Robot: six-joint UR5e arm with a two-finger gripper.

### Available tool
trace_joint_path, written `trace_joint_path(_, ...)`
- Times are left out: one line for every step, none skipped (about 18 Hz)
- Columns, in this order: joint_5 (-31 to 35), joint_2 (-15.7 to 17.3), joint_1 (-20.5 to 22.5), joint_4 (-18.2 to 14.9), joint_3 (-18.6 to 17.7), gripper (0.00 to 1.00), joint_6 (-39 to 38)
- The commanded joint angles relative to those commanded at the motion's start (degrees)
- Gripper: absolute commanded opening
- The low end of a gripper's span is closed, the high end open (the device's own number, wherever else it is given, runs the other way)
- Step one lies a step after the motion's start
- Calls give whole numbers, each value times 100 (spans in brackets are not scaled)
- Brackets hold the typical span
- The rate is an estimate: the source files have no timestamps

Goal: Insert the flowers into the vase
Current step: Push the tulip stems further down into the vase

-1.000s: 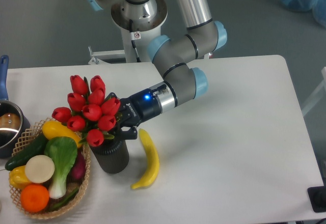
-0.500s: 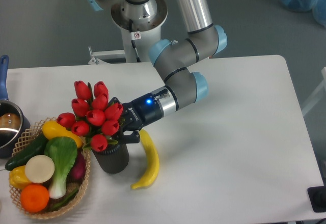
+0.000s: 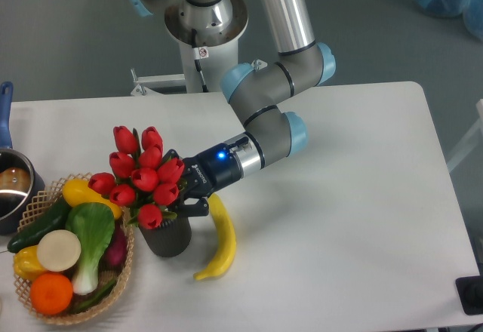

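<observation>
The flowers (image 3: 141, 175) are a bunch of red tulips with green stems. They stand in the mouth of the vase (image 3: 167, 238), a short dark ribbed cylinder at the table's front left. The buds spread wider than the vase and hide its rim. My gripper (image 3: 183, 198) is at the right side of the bunch, just above the vase, with its fingers closed around the stems. The stems are mostly hidden by the buds and the gripper.
A yellow banana (image 3: 219, 237) lies just right of the vase, under my wrist. A woven basket (image 3: 124, 272) of vegetables and fruit touches the vase's left side. A pot (image 3: 11, 185) with a blue handle sits at the left edge.
My gripper has moved down and slightly right with the flowers. The bunch sits lower, and less of the vase shows below the buds.
</observation>
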Motion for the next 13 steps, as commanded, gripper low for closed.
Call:
trace_joint_path(0,0,17,0,-9,41,0)
trace_joint_path(0,0,44,0,-26,42,9)
trace_joint_path(0,0,61,0,-44,46,9)
trace_joint_path(0,0,79,0,-53,52,9)
trace_joint_path(0,0,79,0,-62,53,9)
trace_joint_path(0,0,79,0,-70,53,9)
trace_joint_path(0,0,79,0,-79,53,17)
trace_joint_path(0,0,79,0,-97,55,18)
trace_joint_path(0,0,79,0,-97,59,26)
trace_joint_path(0,0,79,0,-105,61,18)
trace_joint_path(0,0,88,0,-106,63,26)
trace_joint_path(0,0,88,9,-106,70,26)
trace_joint_path(0,0,88,9,-106,75,61)
